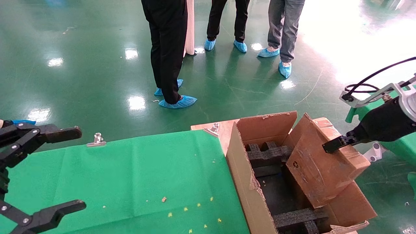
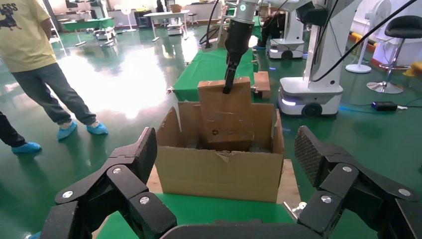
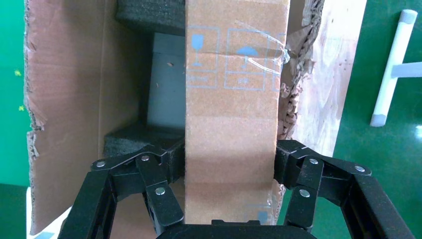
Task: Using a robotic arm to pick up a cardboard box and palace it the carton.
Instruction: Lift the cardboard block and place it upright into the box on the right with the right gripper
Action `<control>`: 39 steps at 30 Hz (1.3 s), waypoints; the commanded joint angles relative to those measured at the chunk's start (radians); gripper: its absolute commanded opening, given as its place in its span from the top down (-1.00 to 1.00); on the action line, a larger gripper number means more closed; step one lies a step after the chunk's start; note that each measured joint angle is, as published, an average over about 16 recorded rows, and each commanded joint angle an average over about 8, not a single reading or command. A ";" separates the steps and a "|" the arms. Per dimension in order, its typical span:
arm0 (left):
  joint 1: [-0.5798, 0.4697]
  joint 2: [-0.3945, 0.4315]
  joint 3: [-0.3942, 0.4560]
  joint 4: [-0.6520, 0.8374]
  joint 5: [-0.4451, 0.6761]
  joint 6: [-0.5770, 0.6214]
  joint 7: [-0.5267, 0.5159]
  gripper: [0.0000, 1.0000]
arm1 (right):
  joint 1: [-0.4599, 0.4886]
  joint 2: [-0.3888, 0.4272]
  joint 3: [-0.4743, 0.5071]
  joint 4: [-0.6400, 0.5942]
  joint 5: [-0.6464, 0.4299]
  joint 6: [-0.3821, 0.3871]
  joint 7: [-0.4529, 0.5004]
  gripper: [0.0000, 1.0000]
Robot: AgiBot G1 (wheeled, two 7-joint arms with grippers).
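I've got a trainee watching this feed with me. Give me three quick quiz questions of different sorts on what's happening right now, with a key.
1. True or false: the right gripper is shut on the cardboard box.
2. Multiple choice: where is the cardboard box? A) flat on the green cloth; B) tilted, its lower end inside the carton; C) on the floor.
3. Fill in: the left gripper hangs over the green cloth with its jaws ____.

Key:
1. True: its jaws press the box's two sides in the right wrist view.
2. B: it leans above the black foam blocks.
3. Open, holding nothing.
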 commanded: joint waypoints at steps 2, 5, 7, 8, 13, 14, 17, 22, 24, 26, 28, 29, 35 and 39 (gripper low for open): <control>0.000 0.000 0.000 0.000 0.000 0.000 0.000 -1.00 | 0.000 0.006 -0.001 0.020 -0.001 0.017 0.014 1.00; 0.000 0.000 0.000 0.000 0.000 0.000 0.000 -1.00 | 0.001 0.006 -0.001 0.021 -0.002 0.018 0.013 1.00; 0.000 0.000 0.000 0.000 0.000 0.000 0.000 -1.00 | 0.001 0.006 -0.001 0.017 -0.002 0.017 0.014 1.00; 0.000 0.000 0.000 0.000 0.000 0.000 0.000 -1.00 | 0.000 0.006 -0.001 0.015 -0.001 0.016 0.016 1.00; 0.000 0.000 0.000 0.000 0.000 0.000 0.000 -1.00 | -0.015 -0.004 -0.004 0.008 0.001 0.028 0.048 1.00; 0.000 0.000 0.000 0.000 0.000 0.000 0.000 -1.00 | -0.020 -0.007 -0.005 0.006 0.000 0.033 0.058 1.00; 0.000 0.000 0.000 0.001 0.000 0.000 0.000 -1.00 | -0.035 -0.020 -0.011 0.001 -0.007 0.056 0.086 1.00; 0.000 0.000 0.001 0.001 0.000 0.000 0.000 -1.00 | -0.060 -0.035 -0.020 0.000 -0.021 0.098 0.120 1.00; 0.000 0.000 0.001 0.001 0.000 0.000 0.000 -1.00 | -0.068 -0.039 -0.022 0.000 -0.024 0.111 0.126 1.00; 0.000 0.000 0.001 0.001 0.000 0.000 0.000 -1.00 | -0.077 -0.040 -0.022 0.001 -0.022 0.120 0.132 1.00; 0.000 0.000 0.001 0.001 -0.001 0.000 0.001 -1.00 | -0.086 -0.042 -0.021 -0.001 -0.019 0.128 0.136 1.00; 0.000 0.000 0.001 0.001 -0.001 0.000 0.001 -1.00 | -0.091 -0.044 -0.021 -0.002 -0.018 0.133 0.138 1.00; 0.000 0.000 0.001 0.001 -0.001 0.000 0.001 -1.00 | -0.125 -0.053 -0.019 -0.012 -0.011 0.160 0.142 1.00; 0.000 0.000 0.001 0.001 -0.001 0.000 0.001 -1.00 | -0.150 -0.058 -0.017 -0.018 -0.005 0.175 0.139 1.00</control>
